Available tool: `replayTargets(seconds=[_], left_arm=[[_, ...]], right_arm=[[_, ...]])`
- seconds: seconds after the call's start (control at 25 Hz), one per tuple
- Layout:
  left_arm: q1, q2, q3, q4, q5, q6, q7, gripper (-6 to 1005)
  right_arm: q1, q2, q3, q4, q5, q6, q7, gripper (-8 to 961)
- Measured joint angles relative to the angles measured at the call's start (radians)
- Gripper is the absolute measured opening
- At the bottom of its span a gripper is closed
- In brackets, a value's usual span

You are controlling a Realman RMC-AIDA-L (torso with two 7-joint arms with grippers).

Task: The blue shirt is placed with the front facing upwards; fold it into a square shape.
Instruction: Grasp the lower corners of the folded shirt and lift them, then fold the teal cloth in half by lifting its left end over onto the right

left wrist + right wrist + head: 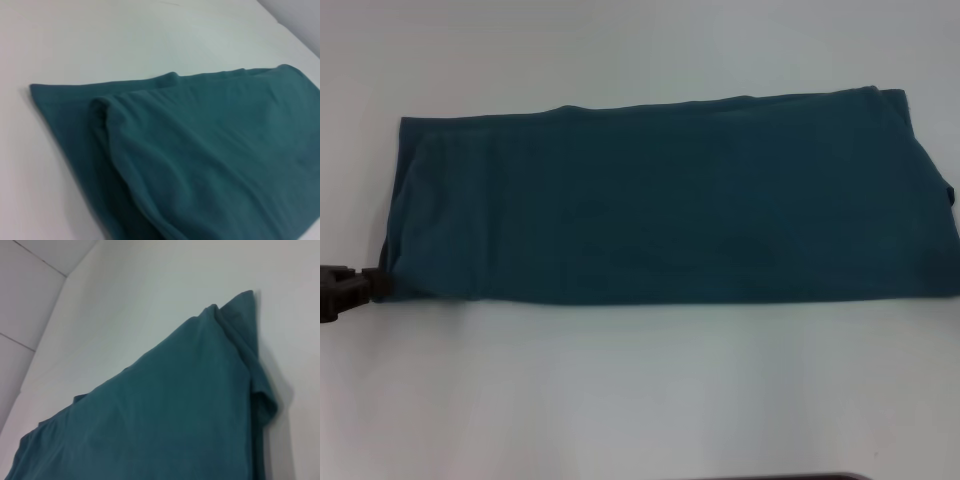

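Spread flat across the white bench (620,390): the dark teal-blue cotton shirt (670,205), folded into one long horizontal band, plain side up, no lettering showing. Runs from 9 o'clock to 3 o'clock across the middle of the head view, near edge straight, far edge rising slightly toward 2 o'clock. Doubled layers visible at the 9 o'clock end, an upper fold lying a little inside the lower layer (65,112). At the 3 o'clock end, stacked edges and a small loose flap hanging over the side (260,390).

Low at 9 o'clock in the head view, the dark left gripper (365,283), tip right at the band's near corner, apparently touching the cloth; fingers together or apart, cannot tell. Right gripper out of sight in every view, so its fingers cannot be judged either.
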Motion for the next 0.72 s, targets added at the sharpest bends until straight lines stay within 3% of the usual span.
replayTargets(seconds=[0.04, 0.28, 0.56, 0.72], left_arm=[[0.0, 0.001, 0.0, -0.002, 0.0, 0.007, -0.001, 155], [-0.009, 0.013, -0.035, -0.014, 0.001, 0.033, -0.016, 169], [-0.047, 0.024, -0.168, -0.008, -0.006, 0.044, -0.02, 217], [-0.086, 0.012, -0.249, -0.003, -0.009, 0.033, -0.021, 260]], right_arm=[[0.001, -0.002, 0.0, 0.0, 0.0, 0.005, 0.003, 56], [0.002, -0.011, 0.0, 0.026, 0.049, 0.04, 0.018, 263], [0.001, -0.015, 0.0, 0.078, 0.141, 0.083, 0.036, 425], [0.014, -0.015, 0.0, 0.089, 0.189, 0.091, 0.02, 517]])
